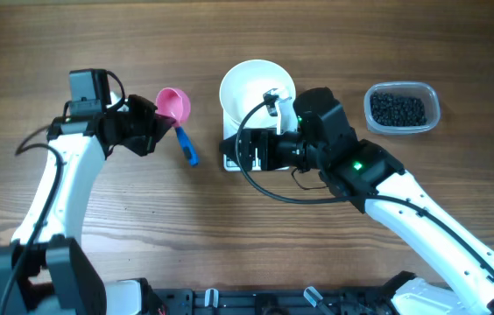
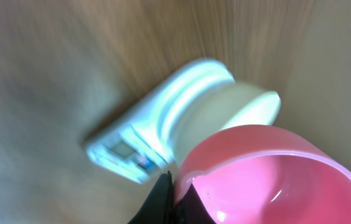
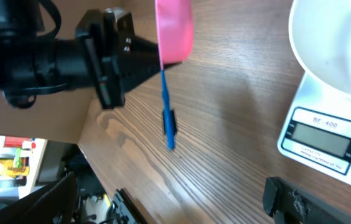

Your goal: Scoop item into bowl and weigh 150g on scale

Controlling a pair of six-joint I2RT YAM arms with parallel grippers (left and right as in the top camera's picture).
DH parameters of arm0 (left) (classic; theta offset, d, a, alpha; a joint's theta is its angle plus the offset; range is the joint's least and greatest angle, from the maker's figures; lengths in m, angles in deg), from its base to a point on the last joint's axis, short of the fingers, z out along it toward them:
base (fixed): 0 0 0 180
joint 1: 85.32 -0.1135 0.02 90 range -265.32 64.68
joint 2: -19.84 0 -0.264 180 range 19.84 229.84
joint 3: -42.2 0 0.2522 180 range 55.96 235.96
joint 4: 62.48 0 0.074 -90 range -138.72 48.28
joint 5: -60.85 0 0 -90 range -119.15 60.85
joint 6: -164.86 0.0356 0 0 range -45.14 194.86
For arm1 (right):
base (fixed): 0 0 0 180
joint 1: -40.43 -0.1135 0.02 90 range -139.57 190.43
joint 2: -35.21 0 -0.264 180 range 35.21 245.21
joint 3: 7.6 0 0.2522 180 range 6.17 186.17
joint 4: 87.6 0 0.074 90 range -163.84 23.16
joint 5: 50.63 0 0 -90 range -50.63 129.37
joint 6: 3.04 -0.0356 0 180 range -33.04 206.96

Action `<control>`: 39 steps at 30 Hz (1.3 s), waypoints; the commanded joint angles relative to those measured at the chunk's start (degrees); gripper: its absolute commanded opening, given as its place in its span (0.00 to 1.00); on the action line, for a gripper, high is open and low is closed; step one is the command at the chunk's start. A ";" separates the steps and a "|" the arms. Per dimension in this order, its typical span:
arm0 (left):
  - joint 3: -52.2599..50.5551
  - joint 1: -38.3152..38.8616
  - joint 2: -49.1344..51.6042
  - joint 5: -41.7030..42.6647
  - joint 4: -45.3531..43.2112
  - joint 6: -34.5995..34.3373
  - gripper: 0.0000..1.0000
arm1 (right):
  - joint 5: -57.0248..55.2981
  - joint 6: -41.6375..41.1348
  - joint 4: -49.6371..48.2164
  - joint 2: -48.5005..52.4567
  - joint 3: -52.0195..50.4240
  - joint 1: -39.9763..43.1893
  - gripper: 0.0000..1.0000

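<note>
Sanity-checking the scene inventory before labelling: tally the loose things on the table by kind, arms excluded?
bowl: 1
scale: 1
scoop: 1
tub filled with beans: 1
total: 4

Pink scoop (image 1: 174,103), clear tub (image 1: 435,107), probably plastic

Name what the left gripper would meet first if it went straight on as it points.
The left gripper, shut on the pink scoop, points at the white bowl on the scale. Beyond the scoop, the bowl's side probably comes first, though depth is unclear.
</note>
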 commanded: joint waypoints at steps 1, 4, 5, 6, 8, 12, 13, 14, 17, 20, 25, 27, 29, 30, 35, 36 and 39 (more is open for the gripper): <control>0.13 0.66 -4.98 14.49 1.70 -19.80 0.04 | -2.27 -4.52 -1.11 -0.09 0.02 -1.49 0.97; 0.13 1.88 -8.39 17.92 -0.39 -28.35 0.04 | -7.37 -6.62 -6.14 -0.09 0.02 -4.85 0.96; 0.13 2.21 -9.27 17.94 -2.14 -28.98 0.04 | -9.84 -8.02 -7.17 -0.09 0.02 -6.10 0.94; 0.13 3.02 -10.56 17.97 -4.17 -31.58 0.04 | -12.44 -9.62 -7.98 0.04 0.02 -7.65 0.92; 0.13 4.26 -11.89 17.92 -5.60 -34.60 0.04 | -17.51 -10.58 -9.11 0.39 0.02 -10.21 0.91; 0.13 4.70 -12.09 17.92 -5.57 -34.58 0.04 | -24.35 -10.60 -13.90 0.39 0.02 -11.80 0.75; 0.13 4.70 -12.09 17.92 -5.57 -34.58 0.04 | -25.59 -10.62 -15.32 0.39 0.02 -11.80 0.68; 0.13 4.70 -12.09 17.92 -5.57 -34.58 0.04 | -27.63 -10.62 -16.85 0.39 0.02 -11.80 0.56; 0.13 4.70 -12.09 17.94 -5.60 -34.60 0.04 | -28.68 -10.60 -17.84 0.44 0.02 -11.87 0.27; 0.13 4.70 -12.09 17.94 -5.64 -35.26 0.04 | -27.89 -10.64 -17.22 0.44 0.02 -11.87 0.40; 0.13 4.70 -12.09 17.94 -5.68 -36.54 0.04 | -27.17 -10.58 -18.38 0.44 0.02 -11.87 0.53; 0.13 4.83 -12.09 17.94 -5.68 -36.57 0.04 | -27.10 -10.62 -19.21 0.44 0.02 -11.87 0.52; 0.13 5.29 -12.09 17.90 -5.70 -37.70 0.04 | -25.83 -10.60 -20.31 0.44 0.02 -11.87 0.51; 0.13 5.40 -12.09 17.90 -5.90 -37.81 0.04 | -25.86 -10.58 -20.31 0.44 0.02 -11.87 0.51; 0.13 5.44 -12.09 17.14 -7.58 -37.86 0.04 | -23.47 -10.60 -19.98 1.75 0.02 -11.87 0.52; 0.13 5.44 -12.09 16.83 -7.58 -37.86 0.04 | -23.50 -10.60 -20.00 2.16 0.02 -11.87 0.52; 0.13 5.44 -12.09 16.83 -7.58 -37.81 0.04 | -24.35 -10.58 -20.44 2.54 0.02 -11.87 0.42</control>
